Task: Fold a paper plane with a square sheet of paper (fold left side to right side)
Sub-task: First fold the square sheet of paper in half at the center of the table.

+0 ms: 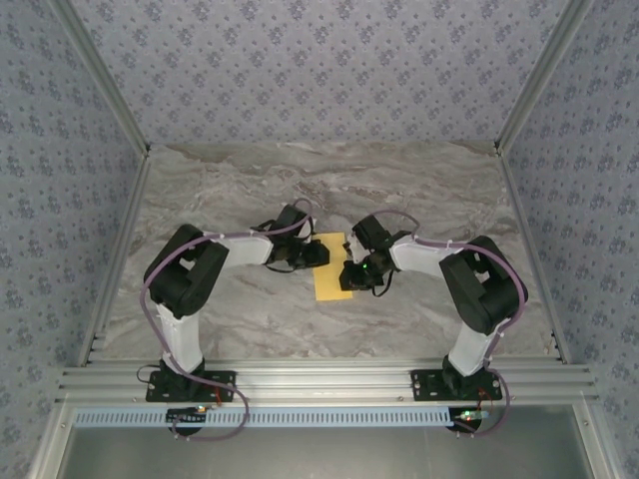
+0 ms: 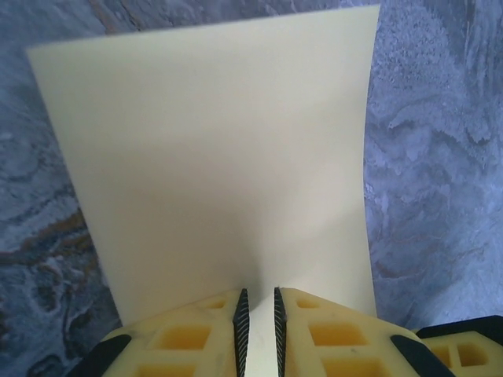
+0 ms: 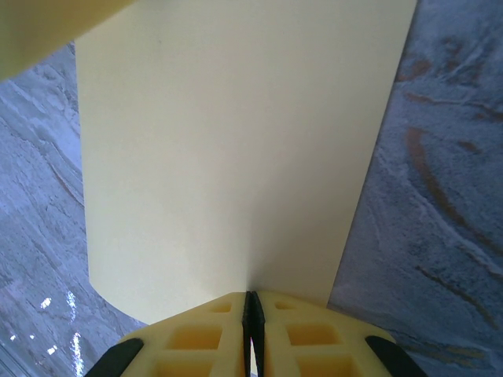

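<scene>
One thin mustard-yellow rectangular sheet of paper lies on the grey marbled counter between the two arms, which meet over it from opposite sides. The left gripper sits at the sheet's left edge and the right gripper at its right edge. This is probably so that one side can be carried across while the other is pinned.

In the right wrist view, the right gripper is pressed closed on the sheet's near edge. In the left wrist view, the left gripper is nearly shut over the paper, with a slim gap between the pads (not a hold, I judge).

That makes one sheet and two grippers, the left one not holding it. The left-to-right fold does not look finished yet.
</scene>
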Available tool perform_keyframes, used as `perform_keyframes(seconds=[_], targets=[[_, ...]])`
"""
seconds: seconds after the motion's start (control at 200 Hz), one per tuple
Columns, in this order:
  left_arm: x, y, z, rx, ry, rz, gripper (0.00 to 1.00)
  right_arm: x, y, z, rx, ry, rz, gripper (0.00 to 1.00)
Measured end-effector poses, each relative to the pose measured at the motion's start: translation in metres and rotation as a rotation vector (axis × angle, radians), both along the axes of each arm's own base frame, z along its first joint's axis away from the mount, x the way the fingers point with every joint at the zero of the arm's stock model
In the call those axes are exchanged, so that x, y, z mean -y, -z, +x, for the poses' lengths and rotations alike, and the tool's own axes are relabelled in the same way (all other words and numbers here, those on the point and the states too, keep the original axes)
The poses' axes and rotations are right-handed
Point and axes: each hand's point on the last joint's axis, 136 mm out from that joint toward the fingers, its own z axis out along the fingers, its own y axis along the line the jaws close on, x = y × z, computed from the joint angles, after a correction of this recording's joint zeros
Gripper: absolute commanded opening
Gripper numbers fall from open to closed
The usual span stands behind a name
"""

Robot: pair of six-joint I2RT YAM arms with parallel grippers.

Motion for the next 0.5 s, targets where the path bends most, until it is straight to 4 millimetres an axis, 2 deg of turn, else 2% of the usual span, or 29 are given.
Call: perform_keyframes(seconds=[0.125, 0.365, 0.5], targets=[[-0.004, 0.000, 0.014, 0.007, -0.014, 0.001, 0.19, 0.000, 0.000, 0.000, 0.002, 0.000, 0.001, 0.12], [-0.018, -0.001, 0.053, 0.024, -0.070, 0.008, 0.19, 0.000, 0.000, 0.000, 0.005, -0.002, 0.003, 0.12], [-0.019, -0.001, 0.066, 0.018, -0.078, 0.012, 0.19, 0.000, 0.000, 0.000, 0.007, -0.002, 0.004, 0.12]])
